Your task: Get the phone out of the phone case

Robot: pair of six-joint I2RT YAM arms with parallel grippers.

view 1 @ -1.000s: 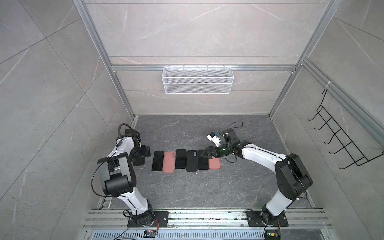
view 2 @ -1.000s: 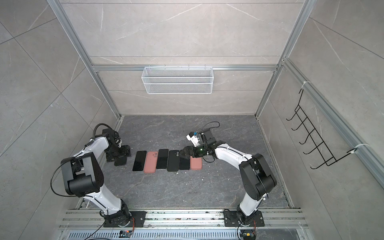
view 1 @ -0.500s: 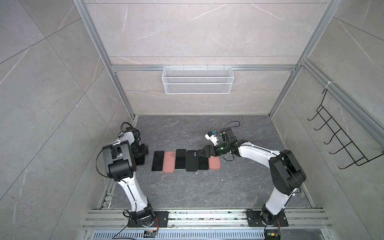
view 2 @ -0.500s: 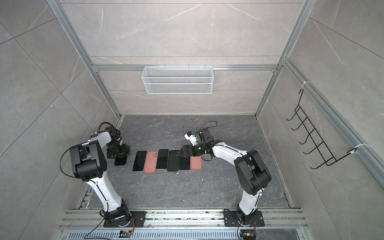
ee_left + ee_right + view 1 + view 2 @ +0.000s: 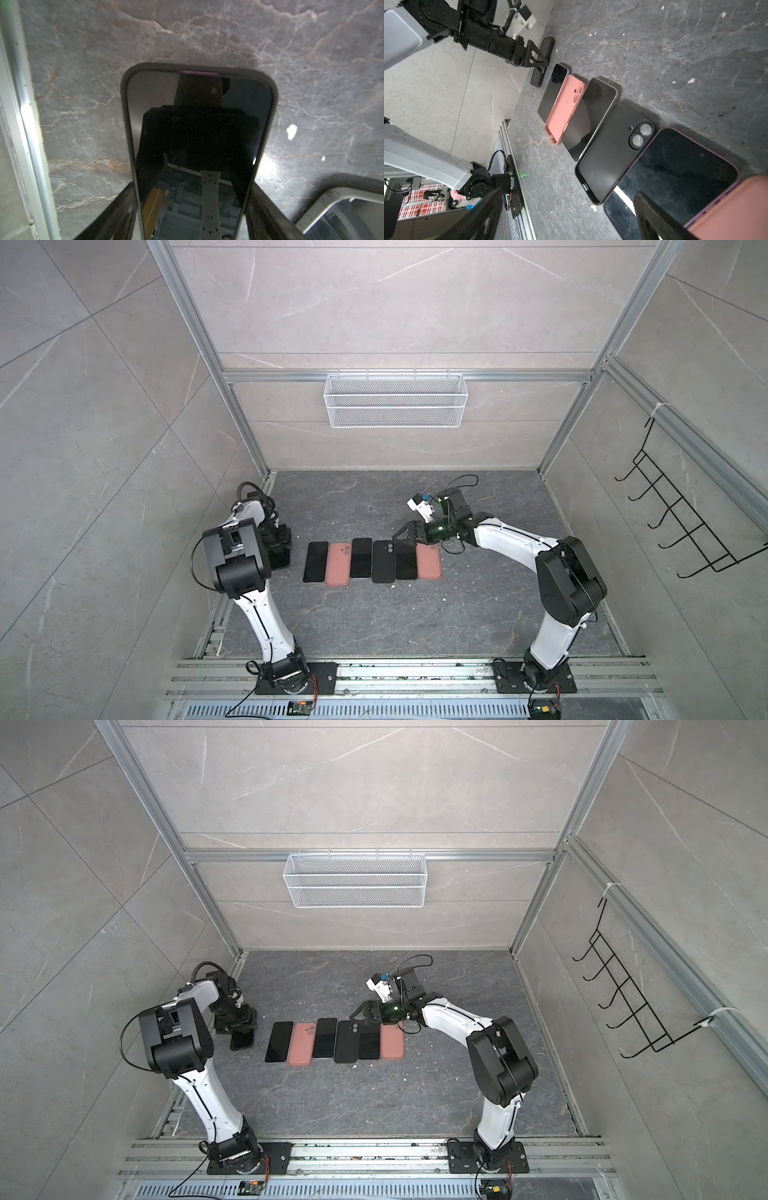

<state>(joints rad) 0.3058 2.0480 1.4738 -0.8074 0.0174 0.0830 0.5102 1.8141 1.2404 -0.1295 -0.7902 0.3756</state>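
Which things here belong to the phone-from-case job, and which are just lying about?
In the job: cased phone, left gripper astride it.
Lying about: bare phones, pink cases, black case, wire basket, hook rack; right gripper idle, open.

A row of phones and cases (image 5: 360,558) lies side by side across the middle of the worktop (image 5: 415,614). Left of it, apart and near the worktop's left edge, lies a cased phone (image 5: 242,1041). A wire basket (image 5: 395,406) hangs on the wall behind the far edge, and a hook rack (image 5: 685,506) hangs on the wall beyond the right edge.
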